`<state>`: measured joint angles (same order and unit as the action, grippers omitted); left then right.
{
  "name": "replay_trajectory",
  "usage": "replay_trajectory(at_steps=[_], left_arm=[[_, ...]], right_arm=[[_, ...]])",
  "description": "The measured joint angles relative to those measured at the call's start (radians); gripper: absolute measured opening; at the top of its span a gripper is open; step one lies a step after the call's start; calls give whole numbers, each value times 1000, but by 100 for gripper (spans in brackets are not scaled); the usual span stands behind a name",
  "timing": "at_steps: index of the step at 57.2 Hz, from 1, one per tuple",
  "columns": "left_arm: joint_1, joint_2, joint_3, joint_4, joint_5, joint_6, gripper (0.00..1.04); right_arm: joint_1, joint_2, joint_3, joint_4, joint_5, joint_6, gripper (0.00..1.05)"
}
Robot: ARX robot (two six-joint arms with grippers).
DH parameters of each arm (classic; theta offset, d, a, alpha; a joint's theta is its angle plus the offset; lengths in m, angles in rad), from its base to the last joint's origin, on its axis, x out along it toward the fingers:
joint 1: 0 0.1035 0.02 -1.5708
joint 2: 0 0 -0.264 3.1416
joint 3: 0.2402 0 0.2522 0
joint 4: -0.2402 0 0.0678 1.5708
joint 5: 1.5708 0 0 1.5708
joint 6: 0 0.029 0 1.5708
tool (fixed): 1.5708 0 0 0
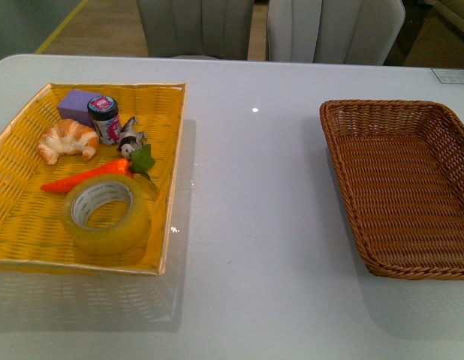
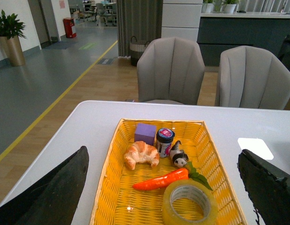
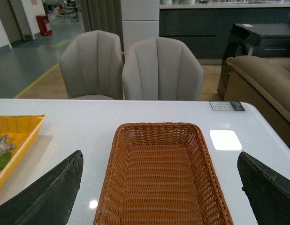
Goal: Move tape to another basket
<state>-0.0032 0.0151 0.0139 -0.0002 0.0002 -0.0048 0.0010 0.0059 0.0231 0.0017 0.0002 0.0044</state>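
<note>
The tape [image 1: 106, 213], a yellowish translucent roll with a white core, lies flat in the near right corner of the yellow basket [image 1: 14, 225]. In the left wrist view the tape [image 2: 189, 204] sits low between my left gripper's open fingers [image 2: 60, 187], well below them. The brown wicker basket [image 1: 344, 150] stands empty on the right of the table. My right gripper [image 3: 161, 197] hangs open back on the near side of the brown basket [image 3: 117, 154]. Neither gripper shows in the front view.
In the yellow basket with the tape lie a carrot [image 1: 85, 178], a croissant [image 1: 67, 139], a purple block [image 1: 78, 103], a small jar [image 1: 104, 118] and a toy animal [image 1: 131, 138]. White table [image 1: 254, 225] separates the baskets. Two grey chairs [image 1: 333, 30] stand behind the far edge.
</note>
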Motion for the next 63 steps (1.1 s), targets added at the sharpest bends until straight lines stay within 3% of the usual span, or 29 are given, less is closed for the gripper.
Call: replay_trajectory(at_steps=[30, 37, 42, 54, 63], left_arm=[[0, 0, 0, 0, 0, 0, 96], [27, 241, 135, -227, 210, -80, 96], [24, 441, 196, -129, 214, -89, 96], [3, 1191, 354, 333, 140, -42, 96], [-1, 1567, 473, 482, 99, -18, 96]], right_arm=[[0, 0, 0, 0, 0, 0, 96], [0, 0, 0, 0, 0, 0, 96], [0, 0, 0, 0, 0, 0, 96], [0, 0, 0, 0, 0, 0, 96], [0, 0, 0, 0, 0, 0, 96]])
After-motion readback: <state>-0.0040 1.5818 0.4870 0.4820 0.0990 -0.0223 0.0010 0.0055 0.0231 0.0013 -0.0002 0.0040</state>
